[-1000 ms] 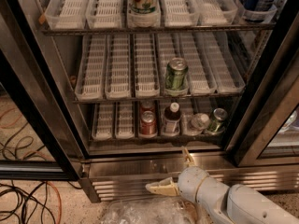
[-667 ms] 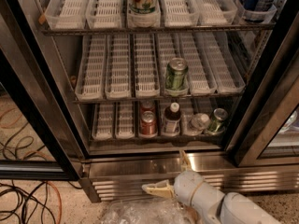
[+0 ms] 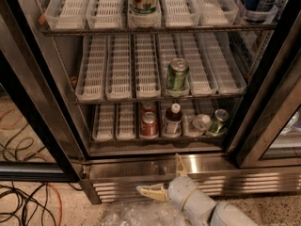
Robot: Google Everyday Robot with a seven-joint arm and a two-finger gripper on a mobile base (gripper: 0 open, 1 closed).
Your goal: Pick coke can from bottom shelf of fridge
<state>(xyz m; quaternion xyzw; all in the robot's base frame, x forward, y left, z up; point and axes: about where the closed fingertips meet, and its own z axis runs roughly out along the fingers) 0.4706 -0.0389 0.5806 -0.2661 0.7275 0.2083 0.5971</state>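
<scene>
The fridge (image 3: 42, 107) stands open before me with several wire racks. The coke can (image 3: 149, 125), red with a silver top, stands upright at the front of a lane on the bottom shelf (image 3: 110, 124). A second red can (image 3: 148, 107) sits right behind it. My gripper (image 3: 164, 175) is low in front of the steel base grille, below and slightly right of the coke can, well apart from it. Its two cream fingers (image 3: 151, 191) are spread wide and hold nothing.
On the bottom shelf, right of the coke can, stand a dark bottle with a white cap (image 3: 172, 120), a clear bottle (image 3: 200, 125) and a tilted green can (image 3: 217, 122). A green can (image 3: 177, 75) stands on the middle shelf. Cables (image 3: 23, 201) lie on the floor left. Crumpled plastic (image 3: 136, 214) lies below the gripper.
My gripper and arm have shifted a little to the left and slightly down along the base grille. The fingers stay spread. The cans and bottles have not moved.
</scene>
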